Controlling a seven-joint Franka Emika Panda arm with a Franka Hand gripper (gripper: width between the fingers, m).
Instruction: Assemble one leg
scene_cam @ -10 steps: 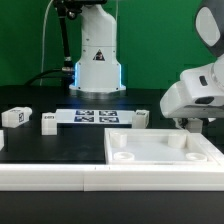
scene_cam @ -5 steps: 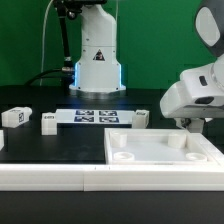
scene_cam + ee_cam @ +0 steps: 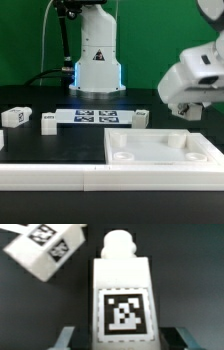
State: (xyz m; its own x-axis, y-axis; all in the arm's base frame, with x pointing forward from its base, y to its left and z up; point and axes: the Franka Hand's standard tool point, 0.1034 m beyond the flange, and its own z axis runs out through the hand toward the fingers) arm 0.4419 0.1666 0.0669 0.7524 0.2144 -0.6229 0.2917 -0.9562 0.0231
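In the wrist view a white leg (image 3: 122,297) with a black-and-white tag and a rounded peg end stands between my two fingers. My gripper (image 3: 122,336) is shut on it, with the jaws pressed against both its sides. A second tagged leg (image 3: 45,249) lies tilted on the dark table beyond it. In the exterior view my gripper (image 3: 192,108) hangs at the right, above the far right corner of the large white panel (image 3: 165,152). The held leg shows there below the hand.
The marker board (image 3: 95,116) lies in front of the robot base (image 3: 97,62). Loose white parts sit on the table: two at the left (image 3: 15,117) (image 3: 48,122) and one beside the board (image 3: 141,118). A white ledge runs along the front edge.
My gripper has risen and shifted slightly toward the exterior view's left, away from the panel's far right corner. Everything else stays put.
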